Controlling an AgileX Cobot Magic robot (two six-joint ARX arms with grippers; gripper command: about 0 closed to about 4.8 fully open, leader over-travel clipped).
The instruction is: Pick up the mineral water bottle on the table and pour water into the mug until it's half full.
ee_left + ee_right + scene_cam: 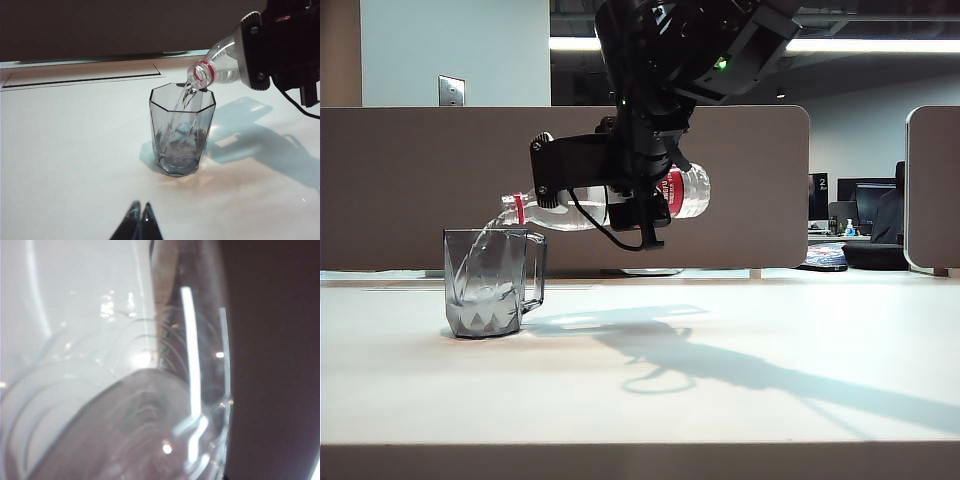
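Note:
The mineral water bottle (688, 190) lies nearly level in the air, its red-ringed neck over the rim of the mug (492, 285). My right gripper (620, 195) is shut on the bottle's middle. A stream of water (480, 250) runs from the mouth into the smoky-grey mug, which stands on the table (720, 380) with its handle to the right. In the left wrist view the bottle (220, 67) pours water (186, 100) into the mug (182, 130), which holds a shallow pool. My left gripper (140, 206) is shut and holds nothing, low over the table short of the mug. The right wrist view shows only the bottle (125, 365), very close.
A brown partition (420, 190) runs along the table's far edge. A flat recessed panel (80, 77) lies in the tabletop behind the mug. A black cable (595, 225) loops under my right gripper. Office monitors (860, 200) stand far off at the right.

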